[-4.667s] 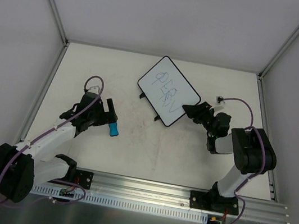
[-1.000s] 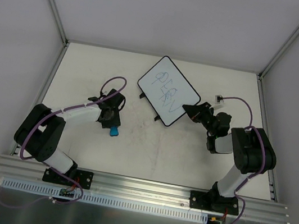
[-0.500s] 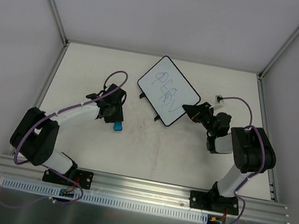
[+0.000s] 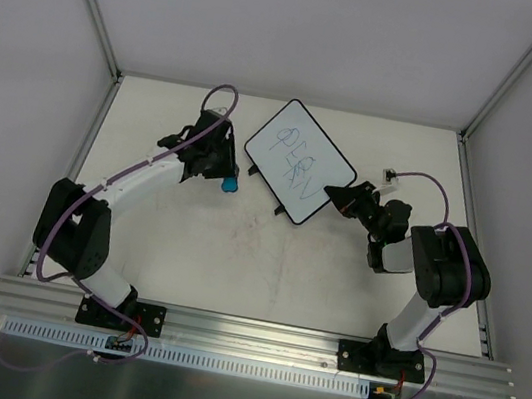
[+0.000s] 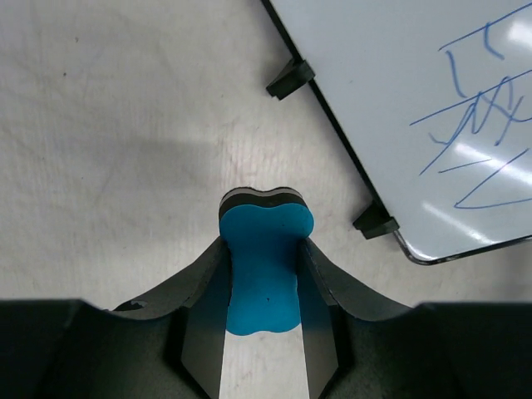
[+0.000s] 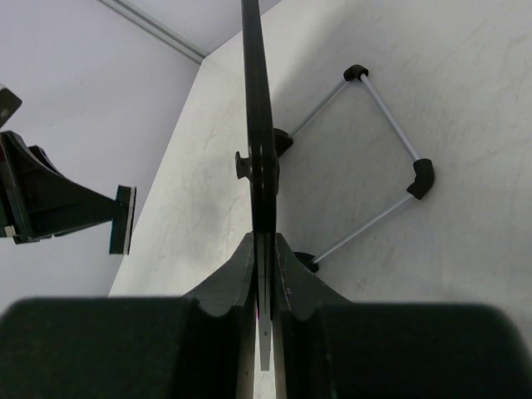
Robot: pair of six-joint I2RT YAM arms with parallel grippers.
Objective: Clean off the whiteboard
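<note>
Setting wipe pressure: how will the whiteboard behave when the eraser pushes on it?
The whiteboard looks straight edge-on, so probably stiff. Pinched at one edge only by the right hand, it may pivot under pressure. Thin, so likely light.

Left gripper (image 5: 263,248) clamped on blue bone-shaped eraser (image 5: 262,278), over off-white table (image 5: 116,158). Whiteboard (image 5: 391,91) upper right, blue scribbles (image 5: 486,133), two black tabs (image 5: 290,77) on rim.

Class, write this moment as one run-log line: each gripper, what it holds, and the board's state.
left gripper: shut on eraser, short of whiteboard | right gripper: shut on whiteboard edge | scribbles: not yet erased
</note>
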